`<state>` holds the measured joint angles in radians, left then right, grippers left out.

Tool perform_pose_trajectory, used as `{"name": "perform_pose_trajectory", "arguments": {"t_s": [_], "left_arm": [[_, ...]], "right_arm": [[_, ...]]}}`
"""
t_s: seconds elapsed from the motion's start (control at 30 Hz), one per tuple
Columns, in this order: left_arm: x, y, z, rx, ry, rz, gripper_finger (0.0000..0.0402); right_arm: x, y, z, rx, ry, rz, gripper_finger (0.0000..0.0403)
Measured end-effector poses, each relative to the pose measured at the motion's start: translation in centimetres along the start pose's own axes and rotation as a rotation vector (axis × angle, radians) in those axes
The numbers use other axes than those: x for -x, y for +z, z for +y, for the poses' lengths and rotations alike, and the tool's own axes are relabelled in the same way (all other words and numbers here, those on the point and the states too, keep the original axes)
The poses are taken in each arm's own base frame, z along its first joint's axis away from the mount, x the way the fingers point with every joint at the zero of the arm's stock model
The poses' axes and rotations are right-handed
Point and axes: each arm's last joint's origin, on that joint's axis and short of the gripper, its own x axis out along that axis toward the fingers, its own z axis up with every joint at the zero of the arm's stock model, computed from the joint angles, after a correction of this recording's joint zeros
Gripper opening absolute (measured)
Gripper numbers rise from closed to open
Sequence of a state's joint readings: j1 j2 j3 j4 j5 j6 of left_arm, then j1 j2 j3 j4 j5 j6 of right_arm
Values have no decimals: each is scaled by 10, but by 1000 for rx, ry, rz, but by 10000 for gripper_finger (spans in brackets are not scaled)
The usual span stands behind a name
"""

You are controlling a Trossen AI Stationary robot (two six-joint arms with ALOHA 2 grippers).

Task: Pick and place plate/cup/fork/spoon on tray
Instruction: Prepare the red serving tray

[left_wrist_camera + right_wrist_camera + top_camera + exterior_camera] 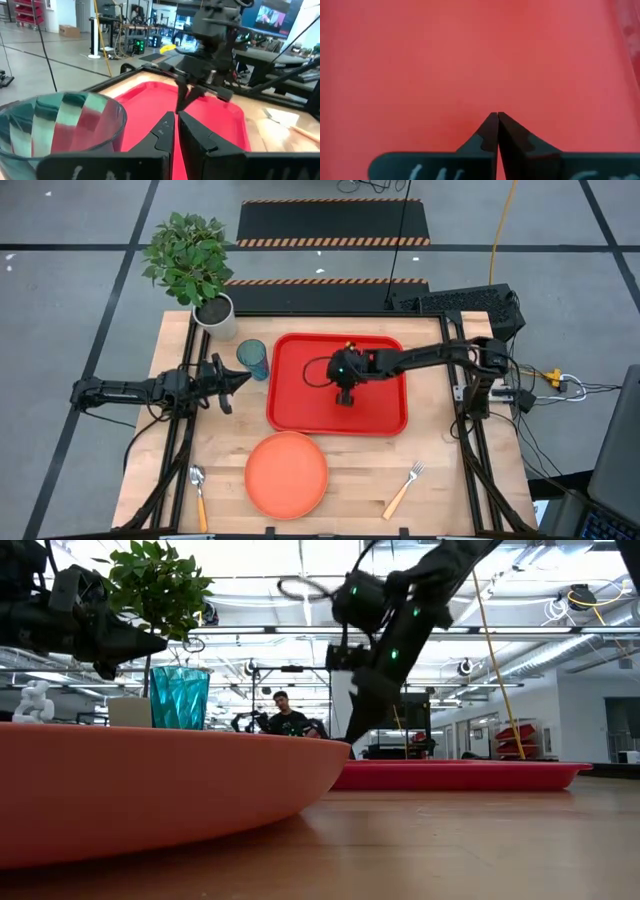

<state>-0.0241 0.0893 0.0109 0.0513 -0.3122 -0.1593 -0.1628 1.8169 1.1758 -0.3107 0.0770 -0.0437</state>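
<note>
Red tray (385, 415) sits at table centre, bare: nothing of the set is on it yet. Right gripper (345, 397) hangs over the tray's middle, pointing down; in the right wrist view its fingers (490, 132) meet tip to tip over plain red plastic, holding nothing. Left gripper (240, 379) is just beside the cup (253, 359), which stands on the wood off the tray's left edge, near the white plant pot (218, 317). From the left wrist view its fingers (165, 132) are also closed together and empty, with the cup's rim (65, 122) close by to one side.

Plate (287, 474) lies on the table just in front of the tray. Spoon (199, 493) lies at the front left, fork (403, 491) at the front right, both well apart from the tray.

Judgement: task is at its start, all four items still to be moved. Step in hand looks like a move over the tray by the right arm.

The cup, when its turn comes, calls for: spread the left fingers wide enough to straddle the cup wall, line up on it, close, lift clear of the tray rim, set down inside. Right arm should clear the tray centre first, else the two arms crowd each other.
</note>
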Motion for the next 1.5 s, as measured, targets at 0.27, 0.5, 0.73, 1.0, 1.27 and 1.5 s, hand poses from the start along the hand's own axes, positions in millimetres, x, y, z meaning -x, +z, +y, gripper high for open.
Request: {"name": "perform_pose_trajectory", "arguments": {"t_s": [0.27, 0.5, 0.73, 1.0, 1.27, 1.5], "left_arm": [[-1, -1, 0, -4, 4, 16, 26], [-1, -2, 0, 2, 5, 20, 26], [-1, -2, 0, 5, 5, 20, 26], [-1, -2, 0, 14, 5, 21, 26], [-1, -2, 0, 19, 5, 21, 26], [-1, -2, 0, 20, 5, 21, 26]], "right_arm": [[-37, -5, 0, 20, 0, 14, 0], [-53, -10, 13, 16, 45, 44, 0], [-50, -11, 35, 33, 94, 43, 0], [-48, -14, 53, 56, 113, 65, 0], [-47, -25, 54, 86, 93, 174, 0], [-46, -27, 58, 160, 57, 183, 0]]}}
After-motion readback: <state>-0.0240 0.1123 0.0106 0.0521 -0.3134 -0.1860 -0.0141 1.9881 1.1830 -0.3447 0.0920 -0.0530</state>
